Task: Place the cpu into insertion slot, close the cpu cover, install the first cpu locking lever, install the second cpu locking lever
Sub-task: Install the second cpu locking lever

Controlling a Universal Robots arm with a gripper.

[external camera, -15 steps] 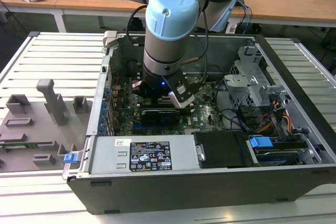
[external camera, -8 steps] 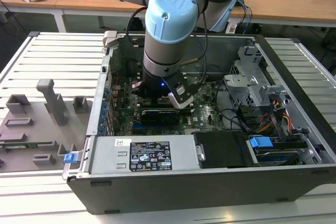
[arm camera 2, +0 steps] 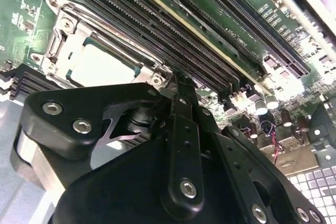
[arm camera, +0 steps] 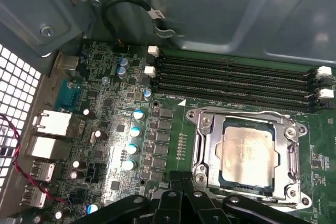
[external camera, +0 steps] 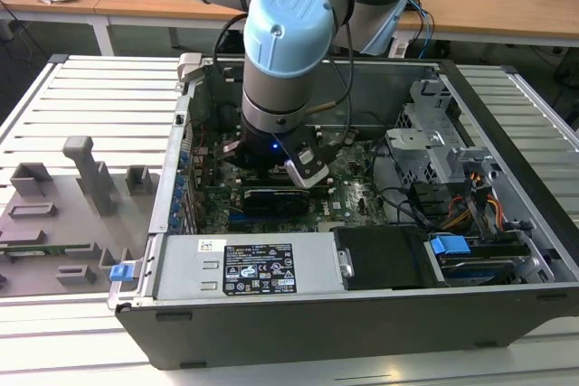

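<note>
The cpu [arm camera: 247, 153] lies flat in the insertion slot [arm camera: 210, 116] on the green motherboard, its silver top showing through the square cut-out. The cpu cover [arm camera: 286, 150] is down over it as a metal frame. My gripper [arm camera: 182, 178] hovers just beside the socket's edge, fingers together and holding nothing. In the second wrist view the fingertips [arm camera 2: 177, 83] sit right at one corner of the cover [arm camera 2: 68, 38], with the cpu [arm camera 2: 102, 66] beyond. In the exterior view the gripper [external camera: 274, 162] reaches down into the open computer case, and the arm hides the socket.
Long black memory slots [arm camera: 236, 72] run close beside the socket. Blue-topped capacitors [arm camera: 137, 115], rear ports [arm camera: 50, 124] and a black cable [arm camera: 131, 9] lie around it. The case holds a power supply [external camera: 244, 264] and drive cage [external camera: 434, 146]. A grey fixture tray [external camera: 63, 214] sits outside.
</note>
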